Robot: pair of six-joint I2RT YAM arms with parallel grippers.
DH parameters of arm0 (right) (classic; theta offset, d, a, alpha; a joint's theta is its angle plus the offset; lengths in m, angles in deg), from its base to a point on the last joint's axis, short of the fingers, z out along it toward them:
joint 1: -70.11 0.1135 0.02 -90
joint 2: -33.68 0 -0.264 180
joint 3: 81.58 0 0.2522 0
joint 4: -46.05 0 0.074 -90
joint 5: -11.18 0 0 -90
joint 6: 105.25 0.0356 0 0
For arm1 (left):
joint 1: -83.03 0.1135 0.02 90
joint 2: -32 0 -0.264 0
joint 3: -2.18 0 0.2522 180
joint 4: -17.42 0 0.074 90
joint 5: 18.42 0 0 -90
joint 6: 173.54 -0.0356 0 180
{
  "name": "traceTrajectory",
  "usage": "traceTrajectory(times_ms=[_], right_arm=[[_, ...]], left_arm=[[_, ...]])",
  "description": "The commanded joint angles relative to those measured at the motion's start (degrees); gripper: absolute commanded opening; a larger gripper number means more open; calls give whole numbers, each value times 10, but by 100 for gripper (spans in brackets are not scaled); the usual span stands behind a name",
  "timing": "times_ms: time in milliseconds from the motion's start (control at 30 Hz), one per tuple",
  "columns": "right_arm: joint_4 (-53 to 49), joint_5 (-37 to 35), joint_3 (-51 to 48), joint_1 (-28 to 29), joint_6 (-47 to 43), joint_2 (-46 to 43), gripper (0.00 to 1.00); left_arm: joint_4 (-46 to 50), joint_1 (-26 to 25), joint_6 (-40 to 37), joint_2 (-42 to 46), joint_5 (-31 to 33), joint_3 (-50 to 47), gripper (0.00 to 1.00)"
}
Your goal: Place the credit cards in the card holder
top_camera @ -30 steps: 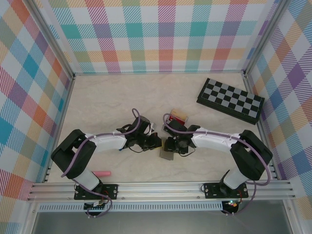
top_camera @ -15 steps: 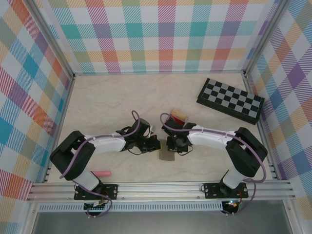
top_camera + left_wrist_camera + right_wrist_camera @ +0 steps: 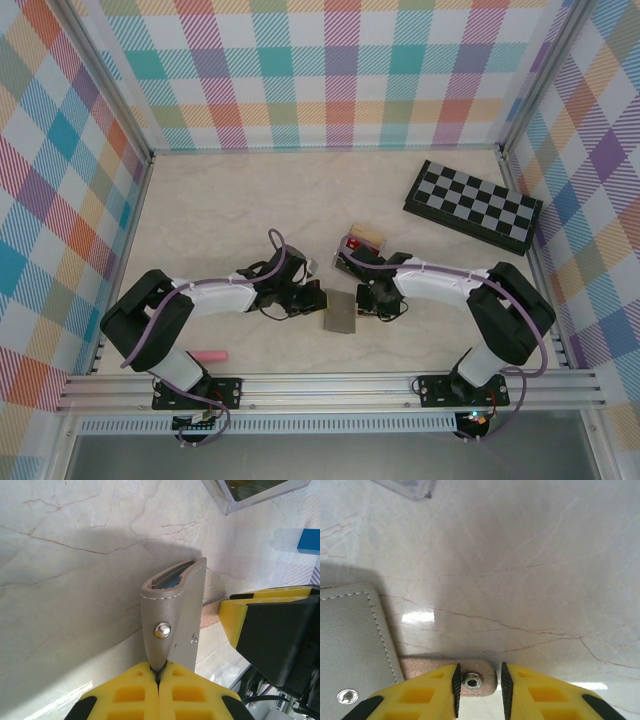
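Marble tabletop: grey card holder sat centre, towards the near edge. Left gripper was clamped on its flap. Right gripper fingers stood narrowly apart over the snap tab.

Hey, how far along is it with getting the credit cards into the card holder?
Nothing clearly done: red and tan credit cards sit in the small tray. In hand: the left gripper is shut on the grey card holder, and the right gripper straddles its snap tab. A blue edge shows inside the fold; I can't tell what it is. Left: moving the cards across.
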Motion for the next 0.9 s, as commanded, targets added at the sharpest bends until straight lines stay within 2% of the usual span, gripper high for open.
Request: traceTrajectory(times_ms=[0,167,233,300,400,567,733,800,867], right_arm=[[7,28,1,-4,-11,-7,28],[24,55,-5,-4,-12,-17,28],[24,55,-6,-5,-12,-22,22],[4,39,2,-6,-16,-22,23],[-53,-22,20,-6,-23,-11,24],[-37,-5,7,-13,-39,7,27],[-39,-16,16,-20,-40,-49,36],[-32,-13,17,-47,-51,-93,42],[-16,21,16,-101,-71,-135,50]], left_arm=[[23,0,-9,2,13,4,0],[53,0,-20,7,34,15,7],[76,0,-25,8,47,23,17],[98,-1,-29,12,62,28,26],[122,-1,-30,24,83,31,38],[144,-1,-32,44,99,43,48],[170,-1,-23,72,141,67,56],[192,-1,-21,74,151,81,58],[204,0,-19,68,163,100,59]])
